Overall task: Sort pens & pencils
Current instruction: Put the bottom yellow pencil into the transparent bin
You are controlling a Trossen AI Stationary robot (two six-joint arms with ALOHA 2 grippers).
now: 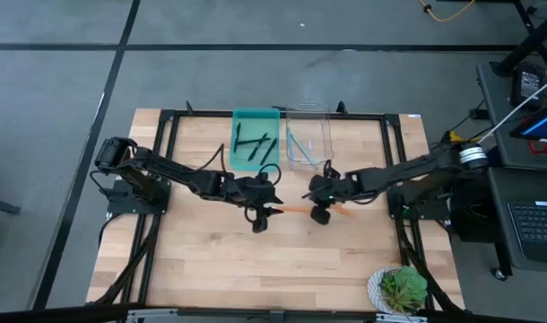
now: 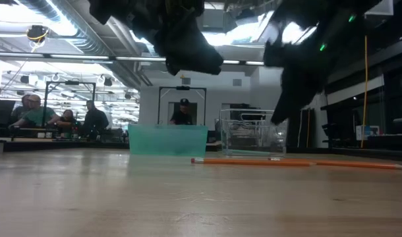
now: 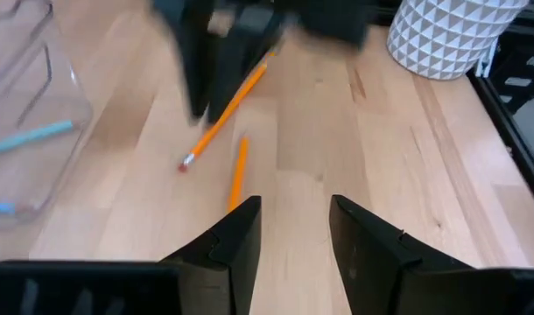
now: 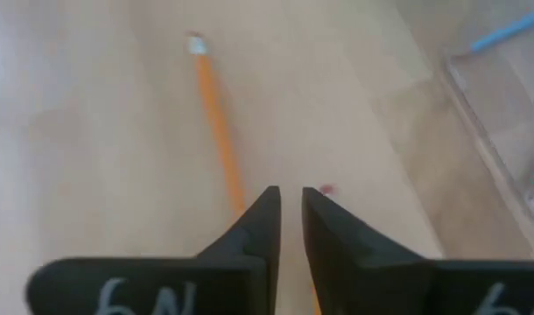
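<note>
1. Surface: a light wooden table [image 1: 220,260] inside a black frame, on a grey floor. A potted plant [image 1: 401,289] stands at the lower right of the high view.
2. Room: in the low view, people sit at desks at the left, and one person stands behind the bins.
3. Bins: a teal tray [image 1: 256,141] and, just beside it on the right, a clear bin [image 1: 309,136], both at the upper centre of the high view.
4. Pens [image 1: 255,144]: black, lying in the teal tray at varied angles.
5. Pencils: two orange pencils [image 3: 225,114] lie loose on the wood at centre, long axes roughly left-right in the high view, one eraser pointing left in the low view. Light-blue ones [image 1: 298,146] lie in the clear bin.
6. Left gripper [image 3: 291,232]: centre, fingers parted, grasping nothing.
7. Right gripper [image 4: 286,210]: just right of it, above an orange pencil, fingers nearly together with a narrow gap; it grips nothing.
</note>
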